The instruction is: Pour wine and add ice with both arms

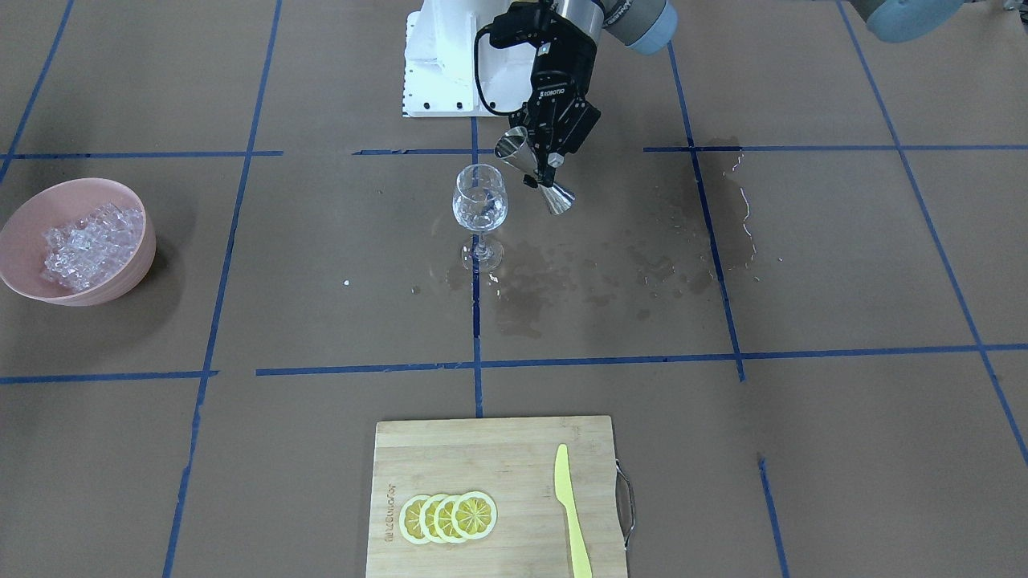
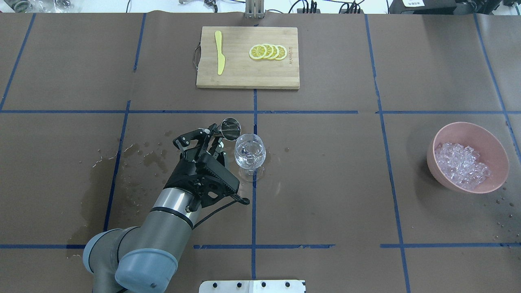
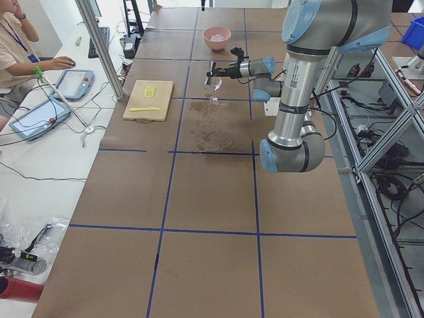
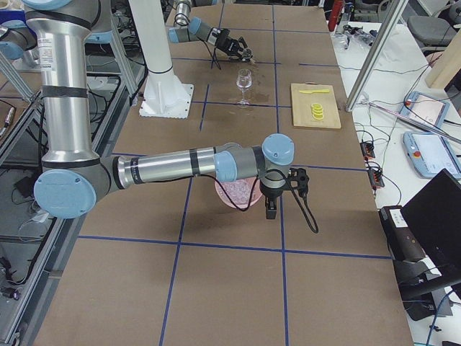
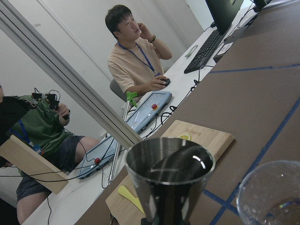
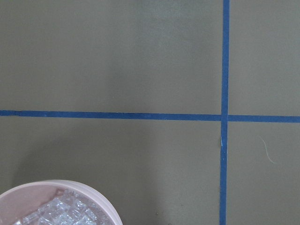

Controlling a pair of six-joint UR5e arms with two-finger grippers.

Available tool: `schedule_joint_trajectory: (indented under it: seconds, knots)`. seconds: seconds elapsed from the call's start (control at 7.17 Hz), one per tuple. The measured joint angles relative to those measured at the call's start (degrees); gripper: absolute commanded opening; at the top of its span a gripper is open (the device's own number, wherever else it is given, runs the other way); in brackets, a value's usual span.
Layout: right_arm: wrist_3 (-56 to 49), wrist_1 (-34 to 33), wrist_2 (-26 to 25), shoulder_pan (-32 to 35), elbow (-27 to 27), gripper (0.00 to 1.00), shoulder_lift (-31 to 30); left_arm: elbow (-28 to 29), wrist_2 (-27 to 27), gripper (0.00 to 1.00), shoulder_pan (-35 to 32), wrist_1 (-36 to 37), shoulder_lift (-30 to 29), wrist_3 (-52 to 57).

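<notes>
My left gripper [image 1: 540, 164] is shut on a metal double-cone jigger [image 1: 534, 172], tilted with one mouth close beside the rim of the clear wine glass [image 1: 480, 201]. From overhead the jigger [image 2: 230, 128] sits just left of the glass [image 2: 250, 152]. In the left wrist view the jigger cup [image 5: 168, 178] looks dark inside and the glass rim [image 5: 272, 197] shows at the lower right. I cannot make out any wine. The ice [image 2: 462, 165] fills a pink bowl [image 2: 502, 162]. My right gripper [image 4: 269, 209] hangs over that bowl; I cannot tell whether it is open or shut.
Wet patches [image 1: 562, 273] spread across the brown paper beside the glass. A wooden cutting board [image 1: 498, 449] at the operators' edge carries lemon slices [image 1: 448, 518] and a yellow knife [image 1: 572, 514]. The white robot base [image 1: 438, 64] stands behind the glass. People sit past the table's far edge.
</notes>
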Motion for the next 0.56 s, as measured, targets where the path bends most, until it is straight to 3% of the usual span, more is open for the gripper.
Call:
schedule_joint_trajectory:
  seconds: [0.56]
  knots:
    - [-0.01,-0.07,0.85,0.02,-0.64,1.00,0.06,-0.35,-1.70,0.00,0.15,10.26,-3.14,1.38]
